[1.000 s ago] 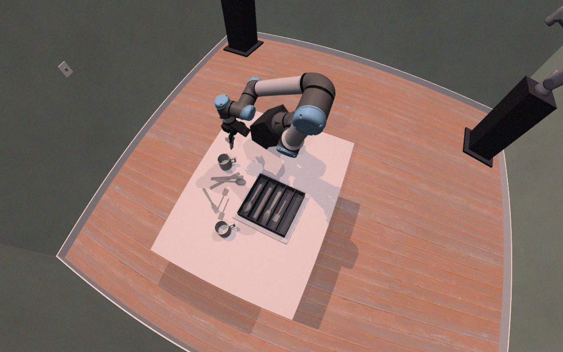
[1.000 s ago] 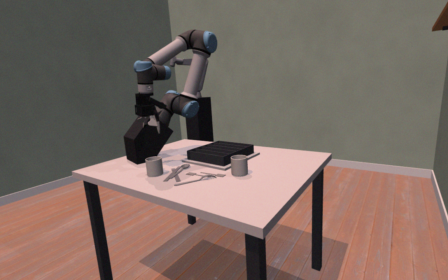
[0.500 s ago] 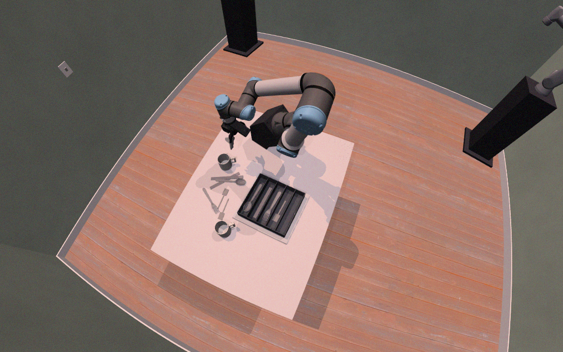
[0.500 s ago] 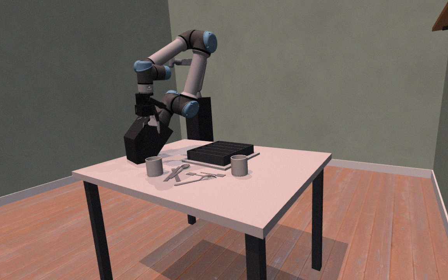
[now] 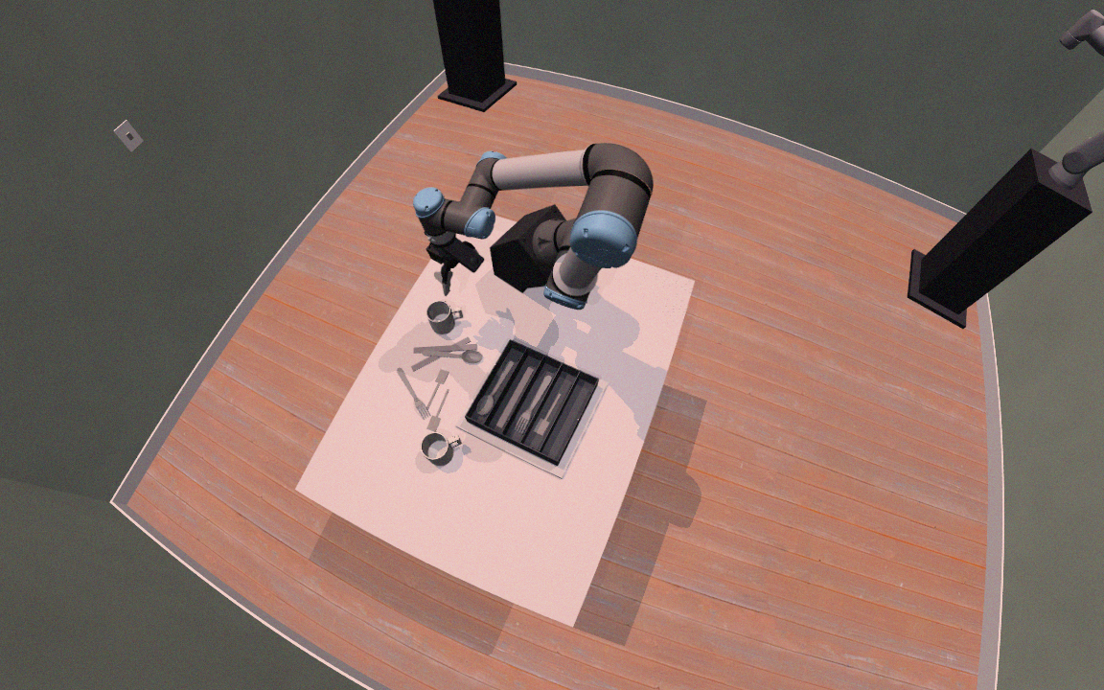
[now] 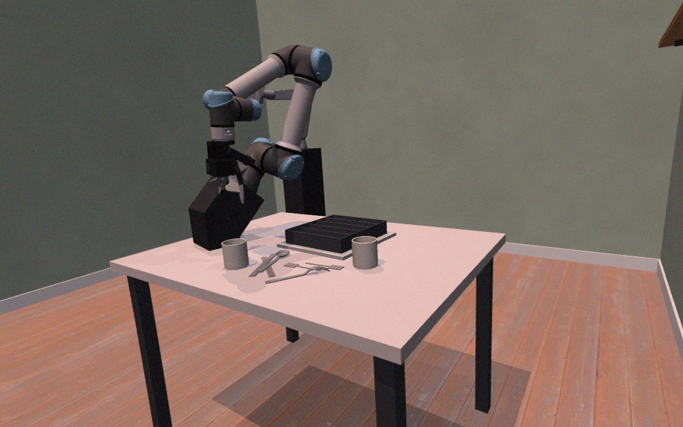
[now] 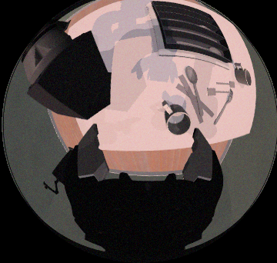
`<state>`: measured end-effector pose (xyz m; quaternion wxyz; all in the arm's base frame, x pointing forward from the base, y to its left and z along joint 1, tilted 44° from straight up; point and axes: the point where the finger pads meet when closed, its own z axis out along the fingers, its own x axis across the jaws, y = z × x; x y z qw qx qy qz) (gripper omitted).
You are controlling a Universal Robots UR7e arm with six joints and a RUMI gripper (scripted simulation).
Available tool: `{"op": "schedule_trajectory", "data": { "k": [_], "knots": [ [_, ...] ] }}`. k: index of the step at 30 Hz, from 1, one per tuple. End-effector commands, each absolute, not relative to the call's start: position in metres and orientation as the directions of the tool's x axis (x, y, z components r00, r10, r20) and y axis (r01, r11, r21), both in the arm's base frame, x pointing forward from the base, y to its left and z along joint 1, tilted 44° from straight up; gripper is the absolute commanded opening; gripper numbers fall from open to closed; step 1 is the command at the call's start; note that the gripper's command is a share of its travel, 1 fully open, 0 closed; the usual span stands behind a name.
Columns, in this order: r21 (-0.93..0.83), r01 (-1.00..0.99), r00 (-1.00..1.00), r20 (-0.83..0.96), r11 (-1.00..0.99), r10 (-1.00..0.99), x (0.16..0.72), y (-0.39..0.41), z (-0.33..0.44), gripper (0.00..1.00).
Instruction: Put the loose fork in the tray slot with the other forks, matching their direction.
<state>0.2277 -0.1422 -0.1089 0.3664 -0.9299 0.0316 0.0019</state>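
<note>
The loose fork (image 5: pixel 412 394) (image 6: pixel 295 275) (image 7: pixel 223 108) lies flat on the pink table, left of the black slotted tray (image 5: pixel 578 419) (image 6: pixel 312 241) (image 7: pixel 194 48). The tray holds a spoon, forks (image 5: pixel 523 415) and a spatula in separate slots. My gripper (image 5: pixel 446 279) (image 6: pixel 231 191) (image 7: pixel 146 126) is open and empty. It hangs well above the table's far left corner, beyond the nearer mug (image 5: pixel 440 317) (image 6: pixel 235 254) (image 7: pixel 178 121) and far from the fork.
A spoon (image 5: pixel 463 353) (image 7: pixel 191 76) and crossed knives (image 5: pixel 436 350) (image 7: pixel 194 98) lie between the mug and the fork. Two spatulas (image 5: pixel 437 387) (image 7: pixel 219 90) lie by the fork. A second mug (image 5: pixel 437 448) (image 6: pixel 364 252) (image 7: pixel 243 75) stands by the tray. A black box (image 5: pixel 526 248) (image 6: pixel 222 214) (image 7: pixel 73 82) is at the robot's base.
</note>
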Motion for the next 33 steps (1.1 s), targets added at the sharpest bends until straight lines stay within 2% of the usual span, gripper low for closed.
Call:
{"op": "schedule_trajectory", "data": {
  "k": [1, 4, 6, 9, 11, 16, 19, 21, 28, 33],
  "knots": [
    [-0.663, -0.136, 0.99, -0.064, -0.736, -0.126, 0.282, -0.165, -0.116, 1.0],
    [-0.66, -0.154, 0.987, -0.072, -0.736, -0.142, 0.295, -0.169, -0.117, 1.0],
    [-0.653, -0.19, 0.98, -0.087, -0.733, -0.177, 0.325, -0.176, -0.119, 1.0],
    [-0.651, -0.209, 0.976, -0.095, -0.73, -0.195, 0.342, -0.178, -0.12, 1.0],
    [-0.647, -0.246, 0.967, -0.11, -0.722, -0.23, 0.376, -0.181, -0.122, 1.0],
    [-0.645, -0.281, 0.956, -0.126, -0.71, -0.265, 0.412, -0.181, -0.122, 1.0],
    [-0.645, -0.314, 0.945, -0.141, -0.696, -0.296, 0.446, -0.178, -0.122, 1.0],
    [-0.645, -0.314, 0.945, -0.141, -0.696, -0.296, 0.446, -0.178, -0.122, 1.0],
    [-0.653, -0.387, 0.914, -0.181, -0.651, -0.362, 0.529, -0.158, -0.12, 1.0],
    [-0.657, -0.412, 0.902, -0.198, -0.632, -0.383, 0.559, -0.146, -0.119, 1.0]
  ]
}}
